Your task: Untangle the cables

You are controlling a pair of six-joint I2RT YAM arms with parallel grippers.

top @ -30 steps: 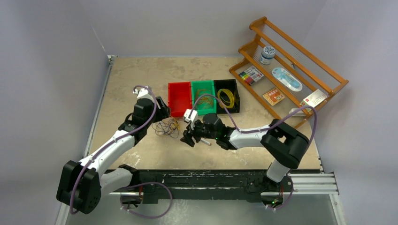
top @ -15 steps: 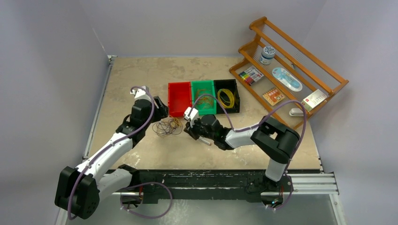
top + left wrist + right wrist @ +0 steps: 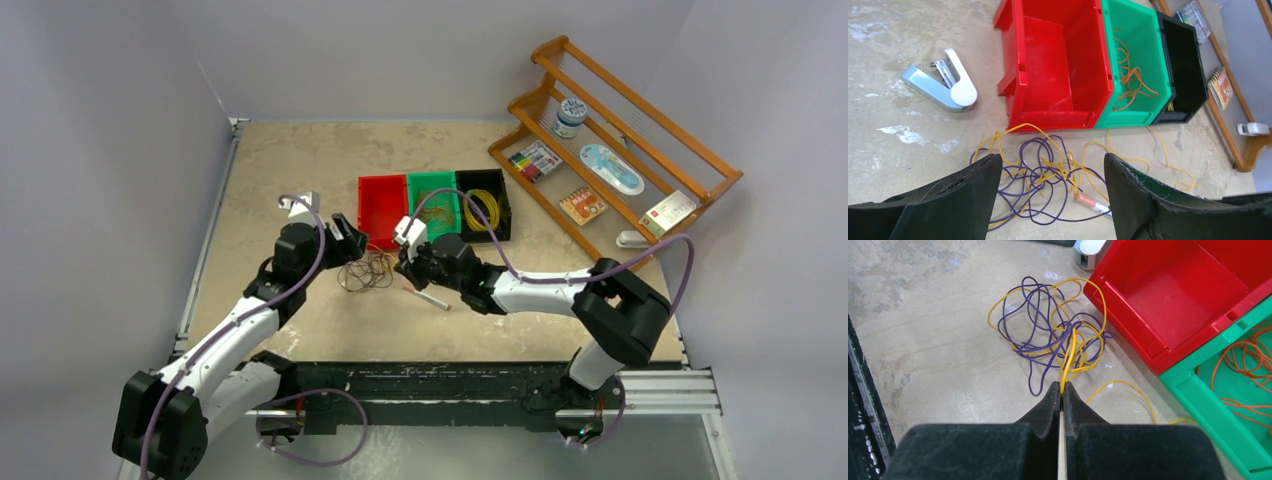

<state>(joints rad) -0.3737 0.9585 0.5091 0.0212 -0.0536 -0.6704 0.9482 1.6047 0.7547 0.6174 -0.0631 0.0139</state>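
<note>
— Beige counter (image 3: 290, 170): where are the cables (image 3: 1053, 335)?
— Beside the red bin (image 3: 1048, 65). Right end effector (image 3: 1062, 389) pinches a yellow strand (image 3: 1068, 352); left end effector (image 3: 1053, 172) is wide open, empty. Next, probably: pin the purple loops (image 3: 1020, 325), then pull.

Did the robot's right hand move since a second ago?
Yes. The right gripper moved away from the near edge, closer to the red bin, and it has shut on a yellow cable.

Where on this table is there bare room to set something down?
Free: the table behind the bins, and its left edge beside the left arm. Crowded: before the red bin, where cables lie between the left tool and right tool.
</note>
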